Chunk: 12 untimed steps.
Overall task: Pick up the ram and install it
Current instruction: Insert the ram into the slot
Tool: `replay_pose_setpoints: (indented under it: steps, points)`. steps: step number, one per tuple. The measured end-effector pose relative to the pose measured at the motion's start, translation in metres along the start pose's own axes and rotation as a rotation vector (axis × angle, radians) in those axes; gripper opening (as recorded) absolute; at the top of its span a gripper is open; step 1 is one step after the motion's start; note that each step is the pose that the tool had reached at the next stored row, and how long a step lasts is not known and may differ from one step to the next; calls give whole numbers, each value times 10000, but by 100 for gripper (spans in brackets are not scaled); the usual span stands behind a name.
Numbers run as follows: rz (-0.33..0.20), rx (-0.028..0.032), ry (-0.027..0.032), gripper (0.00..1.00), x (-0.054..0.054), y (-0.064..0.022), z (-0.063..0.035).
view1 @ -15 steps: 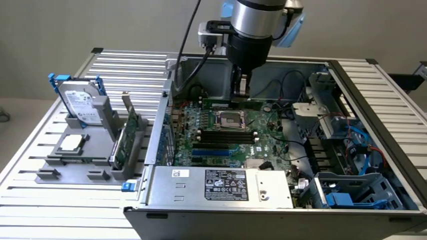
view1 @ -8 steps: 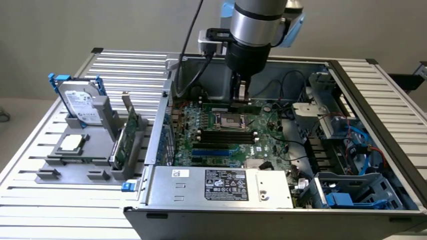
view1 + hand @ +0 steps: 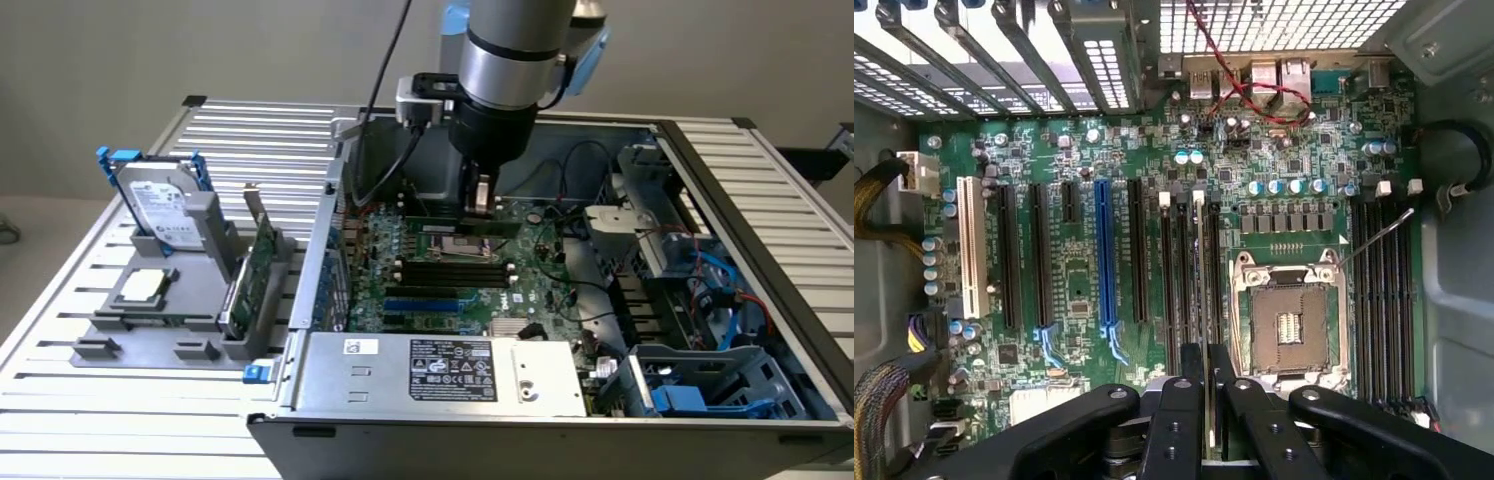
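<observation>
My gripper [image 3: 478,200] reaches down into the open computer case and is shut on the ram [image 3: 458,223], a narrow green stick held level just above the motherboard [image 3: 534,290]. The wrist view looks down the ram's [image 3: 1201,270] thin top edge, which sits between my two black fingers [image 3: 1176,410]. There the stick lines up along the long black memory slots [image 3: 1184,290] beside the CPU socket [image 3: 1291,325]. Whether the ram touches a slot cannot be told. In the exterior view these slots [image 3: 454,272] lie just in front of the held stick.
A grey power supply [image 3: 441,370] fills the case front, with drive bays and cables [image 3: 694,290] at the exterior view's right. On the slatted table at the left, a grey holder [image 3: 160,330] carries a hard drive [image 3: 160,210], an expansion card [image 3: 256,275] and a CPU chip [image 3: 144,288].
</observation>
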<state>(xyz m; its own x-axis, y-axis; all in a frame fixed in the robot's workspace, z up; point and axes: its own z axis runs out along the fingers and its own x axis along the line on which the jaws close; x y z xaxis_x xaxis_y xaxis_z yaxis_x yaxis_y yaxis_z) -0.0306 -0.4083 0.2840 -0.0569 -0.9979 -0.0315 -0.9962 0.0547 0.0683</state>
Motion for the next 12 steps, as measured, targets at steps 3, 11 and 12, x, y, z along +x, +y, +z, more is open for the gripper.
replay_pose_setpoints:
  steps: [3,11,12]
  points:
    - [-16,8,1,15,2,-2,55]
    - [-38,114,-5,15,18,22,188]
    - [-38,123,-4,15,22,30,205]
